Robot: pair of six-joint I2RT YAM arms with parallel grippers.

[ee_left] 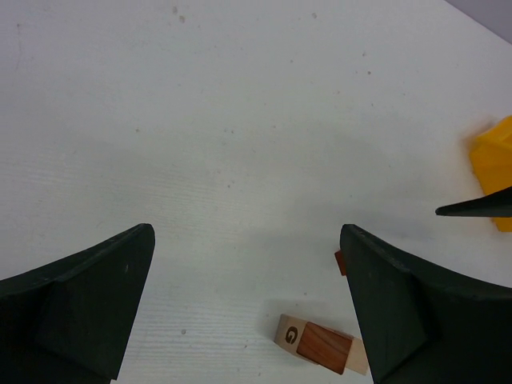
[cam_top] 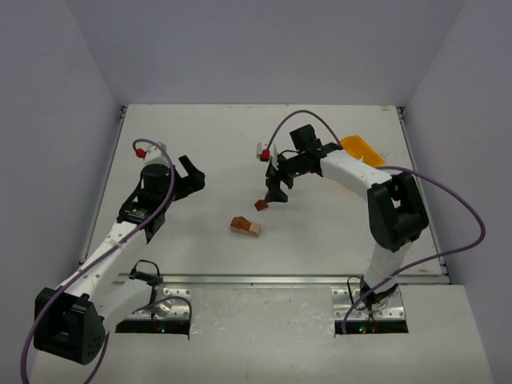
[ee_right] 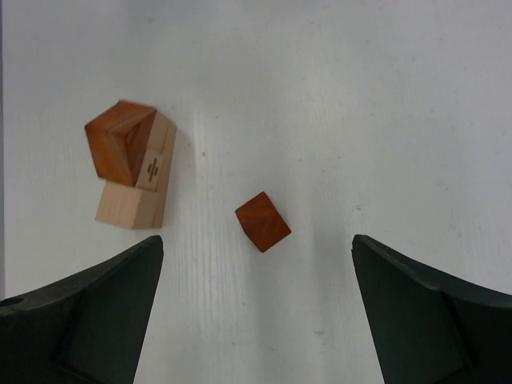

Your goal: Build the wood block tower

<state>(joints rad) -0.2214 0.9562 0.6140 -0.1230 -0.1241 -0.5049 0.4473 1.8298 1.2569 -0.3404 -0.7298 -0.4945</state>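
The wood block tower is a small cluster [cam_top: 246, 226] of pale tan and reddish-brown blocks lying on the white table; it also shows as the cluster [ee_right: 132, 164] and, with a letter G on one end, as the cluster [ee_left: 320, 344]. A single reddish-brown block [cam_top: 261, 205] lies apart from it. In the right wrist view this block [ee_right: 262, 222] rests on the table just ahead of my open right gripper [ee_right: 256, 254], touching neither finger. The right gripper [cam_top: 276, 190] hovers beside it. My left gripper [cam_top: 190, 174] stands open and empty, as the left gripper [ee_left: 246, 232] shows.
A yellow bin [cam_top: 360, 150] sits at the back right behind the right arm; the yellow bin [ee_left: 494, 160] also shows at the right edge of the left wrist view. Walls close the table [cam_top: 208, 136] on the left, back and right.
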